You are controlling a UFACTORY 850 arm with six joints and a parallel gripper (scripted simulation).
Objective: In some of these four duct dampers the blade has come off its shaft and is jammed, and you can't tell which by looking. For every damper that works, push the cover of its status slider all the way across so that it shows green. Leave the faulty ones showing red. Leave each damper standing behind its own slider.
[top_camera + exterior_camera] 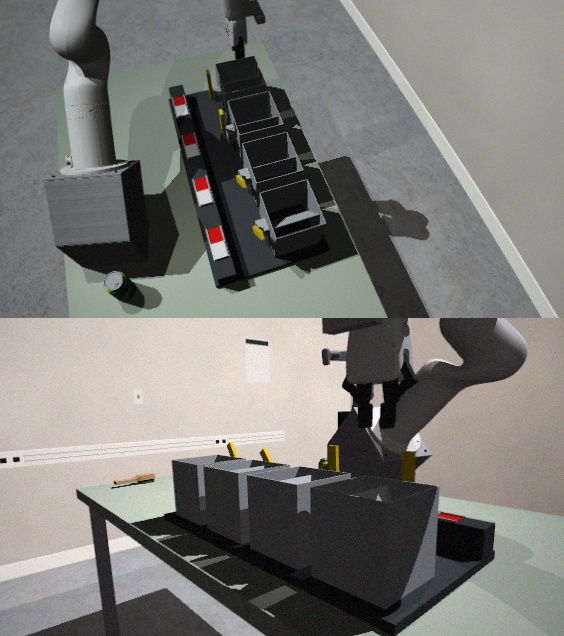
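Four grey open-topped duct dampers stand in a row on a black base plate (235,200): the far one (240,75), two middle ones (255,115) (272,157), and the near one (292,215). Each has a yellow lever on its left side; the two far levers (209,84) (222,122) stand upright, the two near ones (241,181) (258,232) lean toward the near end. All status sliders show red (179,101) (189,140) (201,185) (216,235). My gripper (239,50) hangs above the far damper (375,538), well clear of it. Its fingers (375,420) stand partly apart and hold nothing.
The robot's base block (92,205) stands left of the slider rail. A green can (119,286) stands at the table's near left corner. A wooden brush (134,479) lies at the table's near end. The table edge runs just behind the dampers.
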